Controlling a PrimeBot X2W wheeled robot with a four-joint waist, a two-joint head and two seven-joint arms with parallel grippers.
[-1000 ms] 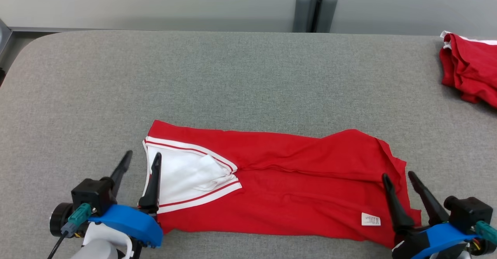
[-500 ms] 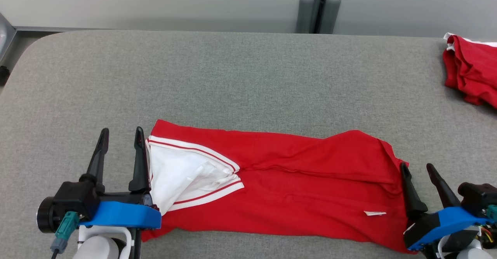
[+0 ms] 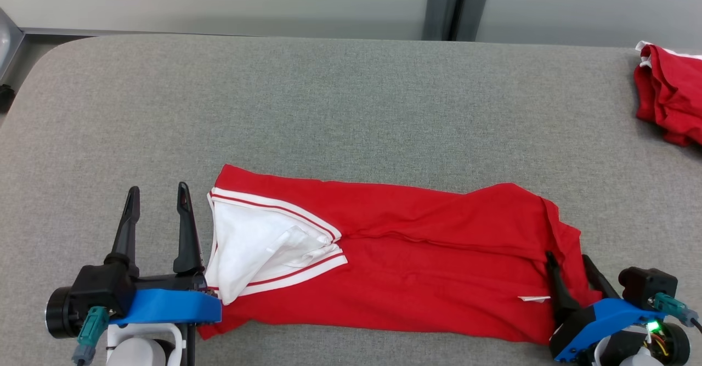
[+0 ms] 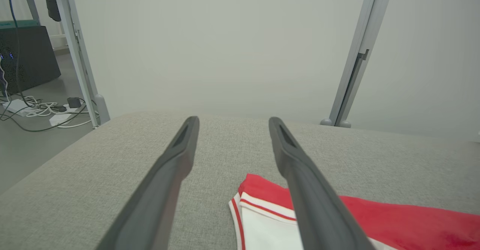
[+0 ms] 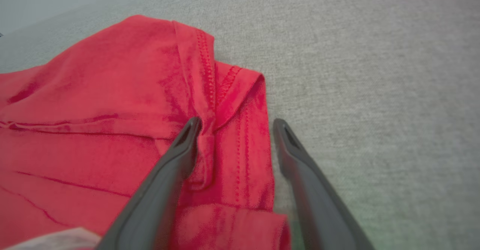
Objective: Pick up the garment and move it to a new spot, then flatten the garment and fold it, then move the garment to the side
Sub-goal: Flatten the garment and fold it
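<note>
Across the near half of the grey desk (image 3: 351,91) the garment (image 3: 428,278) is lying as a long band, seemingly doubled lengthwise; we are judging the step in hand to be gripping its two ends for the next fold. We are holding the right end effector (image 3: 567,256) wide open astride the hemmed corner, one finger resting on the red cloth and the other just beside the edge over bare desk, with nothing pinched yet; to do this well we are aiming to sink low enough to catch every layer of that bunched hem before closing, or the lower ply may be slipping free. We are holding the left end effector (image 3: 157,187) wide open and empty, just beside the collar end and apart from the cloth; it is needing to shift inward over the trim. The cloth is showing bright red, with white striped neck trim, a white inner face and a small white label (image 3: 533,299) near the right end; creases are running along its length.
</note>
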